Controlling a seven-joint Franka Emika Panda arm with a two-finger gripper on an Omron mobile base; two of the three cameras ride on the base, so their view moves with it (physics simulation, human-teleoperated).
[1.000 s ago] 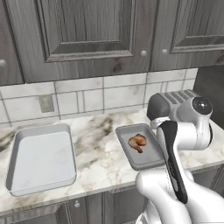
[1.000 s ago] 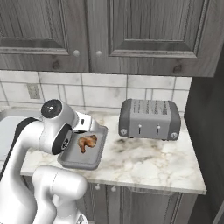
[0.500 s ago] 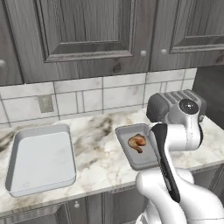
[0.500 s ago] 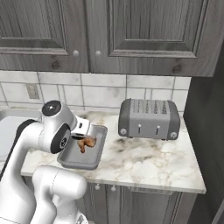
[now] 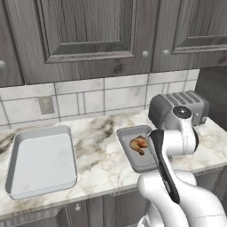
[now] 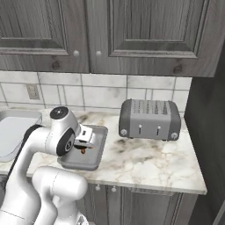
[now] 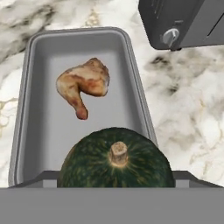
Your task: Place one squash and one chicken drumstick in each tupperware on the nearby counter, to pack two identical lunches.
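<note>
tool (image 6: 90, 141) | pointing down over grey tupperware (image 7: 39, 144) | jaws wide around round squash (image 7: 116, 162) | drumstick (image 7: 85, 83) in tray

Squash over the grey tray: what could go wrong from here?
1. The squash sits near the tray's close end; released there it may roll, being round, or catch the rim.
2. If it drops further in, it could land on the drumstick and knock it.
3. The toaster stands close beside the tray, so a swing toward it may clip it.
</note>
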